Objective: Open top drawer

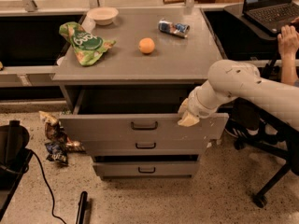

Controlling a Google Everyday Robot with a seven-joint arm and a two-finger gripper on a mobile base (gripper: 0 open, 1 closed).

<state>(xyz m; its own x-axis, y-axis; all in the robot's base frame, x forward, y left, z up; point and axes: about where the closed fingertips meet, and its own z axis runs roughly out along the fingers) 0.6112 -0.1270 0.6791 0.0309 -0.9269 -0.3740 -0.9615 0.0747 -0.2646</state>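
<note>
The top drawer (107, 127) is a wide grey drawer with a small black centre handle (144, 125). It stands pulled out from the grey cabinet, with its dark inside showing. My gripper (188, 117) sits at the drawer's upper right rim, hooked over the front panel's top edge. My white arm (243, 87) reaches in from the right. Two narrower grey drawers (145, 169) are below, the bottom one slightly open.
On the cabinet top (187, 59) lie a green chip bag (85, 43), an orange (146, 45), a crushed can (173, 27) and a white bowl (103, 15). Snack wrappers (55, 139) lie on the floor at left. A person's hand and laptop (273, 6) are at right, with an office chair base (266, 190).
</note>
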